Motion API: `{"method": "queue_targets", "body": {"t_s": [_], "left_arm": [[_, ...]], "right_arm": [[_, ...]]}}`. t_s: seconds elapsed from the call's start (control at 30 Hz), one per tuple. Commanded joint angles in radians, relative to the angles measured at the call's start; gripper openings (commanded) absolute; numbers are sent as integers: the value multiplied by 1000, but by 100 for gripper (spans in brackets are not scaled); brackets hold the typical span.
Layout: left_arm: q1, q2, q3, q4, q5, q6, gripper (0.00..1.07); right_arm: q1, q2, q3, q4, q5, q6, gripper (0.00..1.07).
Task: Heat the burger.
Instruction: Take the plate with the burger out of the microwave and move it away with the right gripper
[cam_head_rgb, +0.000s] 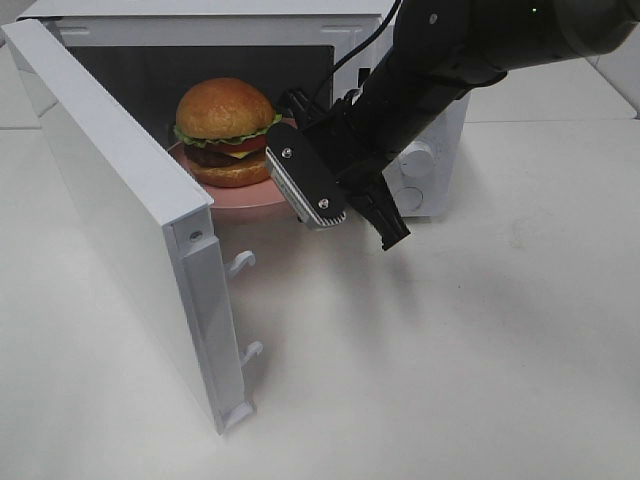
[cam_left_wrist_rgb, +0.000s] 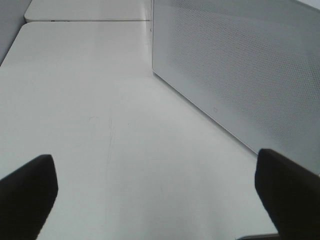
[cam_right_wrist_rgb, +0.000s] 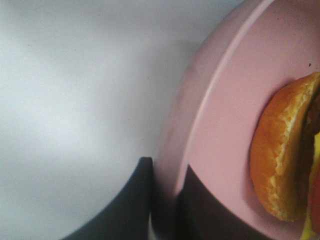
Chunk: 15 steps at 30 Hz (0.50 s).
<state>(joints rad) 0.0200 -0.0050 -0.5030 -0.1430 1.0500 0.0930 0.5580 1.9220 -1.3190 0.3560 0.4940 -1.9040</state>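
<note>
At upper centre of the overhead frame, the burger (cam_head_rgb: 226, 131) sits on a pink plate (cam_head_rgb: 250, 192) at the mouth of the microwave (cam_head_rgb: 420, 160). The right gripper (cam_right_wrist_rgb: 165, 200) pinches the plate's rim. The left gripper (cam_left_wrist_rgb: 155, 192) is spread wide, holding nothing.

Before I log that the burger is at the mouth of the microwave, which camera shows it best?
The exterior high view: the whole burger sits on the pink plate at the mouth of the open microwave. The right wrist view shows only a close, cropped slice of its bun, with the right gripper on the plate rim. The left wrist view shows no burger.
</note>
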Motion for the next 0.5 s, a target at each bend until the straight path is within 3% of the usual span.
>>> {"method": "queue_targets", "body": {"t_s": [0.03, 0.23, 0.5], "left_arm": [[2, -19, 4, -8, -13, -6, 100], [2, -19, 4, -8, -13, -6, 100], [2, -19, 4, -8, -13, -6, 100]], "right_arm": [[-8, -68, 44, 16, -69, -9, 0], [-8, -125, 123, 10, -89, -9, 0], [-5, -276, 321, 10, -225, -9, 0]]}}
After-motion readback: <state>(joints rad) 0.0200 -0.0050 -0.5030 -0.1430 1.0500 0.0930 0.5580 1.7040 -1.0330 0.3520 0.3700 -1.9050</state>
